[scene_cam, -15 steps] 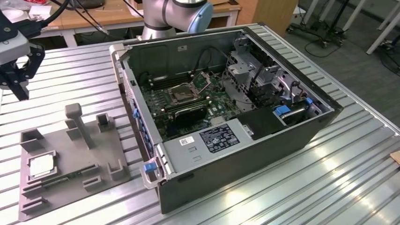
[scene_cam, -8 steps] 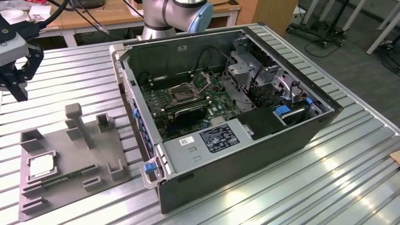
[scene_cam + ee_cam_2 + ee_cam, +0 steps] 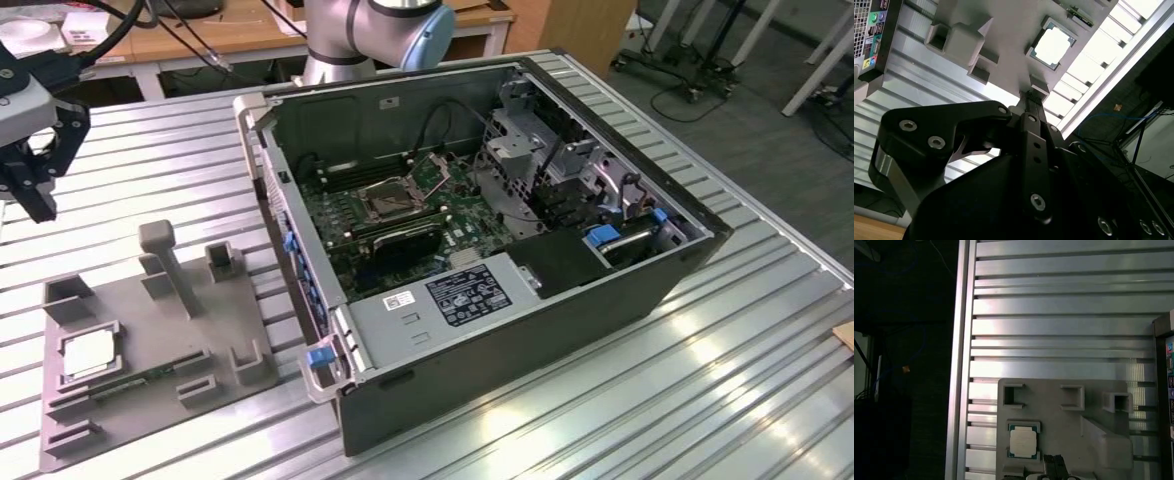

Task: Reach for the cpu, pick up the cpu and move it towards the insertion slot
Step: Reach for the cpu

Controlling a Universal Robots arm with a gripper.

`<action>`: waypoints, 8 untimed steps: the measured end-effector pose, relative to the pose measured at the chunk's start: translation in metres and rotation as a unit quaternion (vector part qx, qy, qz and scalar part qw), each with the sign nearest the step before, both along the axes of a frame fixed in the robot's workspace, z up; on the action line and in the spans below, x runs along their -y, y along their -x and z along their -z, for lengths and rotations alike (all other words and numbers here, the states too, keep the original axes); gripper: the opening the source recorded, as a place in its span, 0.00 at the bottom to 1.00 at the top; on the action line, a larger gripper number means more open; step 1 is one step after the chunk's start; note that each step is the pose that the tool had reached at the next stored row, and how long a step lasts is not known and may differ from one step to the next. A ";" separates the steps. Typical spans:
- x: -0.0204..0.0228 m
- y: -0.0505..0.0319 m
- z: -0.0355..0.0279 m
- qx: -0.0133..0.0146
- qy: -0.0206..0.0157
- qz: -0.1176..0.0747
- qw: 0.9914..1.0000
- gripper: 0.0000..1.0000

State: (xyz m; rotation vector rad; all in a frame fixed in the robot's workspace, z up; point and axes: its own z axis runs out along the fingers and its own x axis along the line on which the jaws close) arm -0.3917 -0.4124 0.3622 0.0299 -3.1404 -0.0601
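One end effector (image 3: 30, 200) hangs above the counter (image 3: 694, 400), its fingertips drawn narrow, almost together, with nothing between them. One cpu (image 3: 87, 355) lies flat in a recess of the single grey fixture plate (image 3: 200, 340), below the end effector and well apart from it; it shows in both wrist views (image 3: 1051, 47) (image 3: 1022, 442). One insertion slot (image 3: 391, 200) sits farther off inside the one open computer case (image 3: 534, 380), beyond the plate.

We see a pale silver cpu (image 3: 1022, 442) edged in green, a matte grey holder (image 3: 1064, 426), a ribbed silver table (image 3: 1054, 305) (bright bands, dark grooves), a black gripper (image 3: 1030, 97), a black computer case (image 3: 561, 340) with blue clips (image 3: 318, 357), a green motherboard (image 3: 457, 215).
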 end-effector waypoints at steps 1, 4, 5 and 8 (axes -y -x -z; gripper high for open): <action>0.0000 0.0000 0.0000 0.000 0.000 0.000 1.000 0.11; 0.0000 0.0000 0.0000 0.000 0.000 0.000 1.000 0.11; 0.0000 0.0001 0.0000 0.000 0.000 0.000 1.000 0.11; 0.0001 0.0001 0.0003 0.000 0.000 0.000 1.000 0.11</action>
